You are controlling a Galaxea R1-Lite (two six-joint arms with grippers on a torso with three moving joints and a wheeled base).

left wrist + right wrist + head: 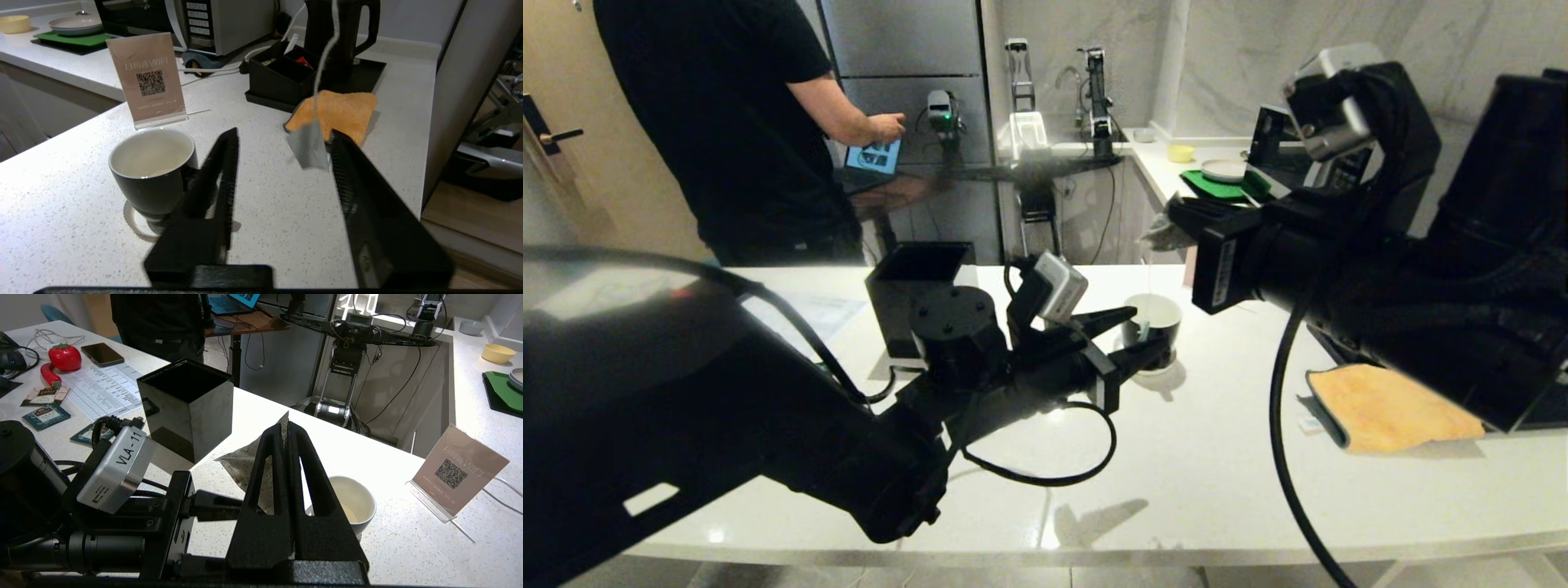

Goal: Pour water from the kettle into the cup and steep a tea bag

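Head view: white speckled counter in a kitchen-like room with marble wall, steel fridge doors, and a second counter at back. A person in a black shirt stands behind the counter, hand at a laptop. The cup stands upright just right of centre, mouth up, white inside. Black open-topped square box to its left, orange cloth to the right. Left gripper reaches in from lower left, arm roughly level, fingers parted and ending at the cup. Right gripper comes in from the right, higher, above the cup, pinching the tea bag.

Left wrist view: cup on its white saucer, beside one finger, outside the gap between the fingers. Tea bag's paper tag hangs on its string, by the other finger. The kettle stands upright on a black tray at the back of the counter, handle towards the wall side, well apart from the cup. WiFi sign just behind the cup; microwave farther back.

Right wrist view: right gripper fingers pressed together on the tea bag, pointing over the counter. Cup below the fingers. Black box beyond, papers and sachets at the counter's far end.
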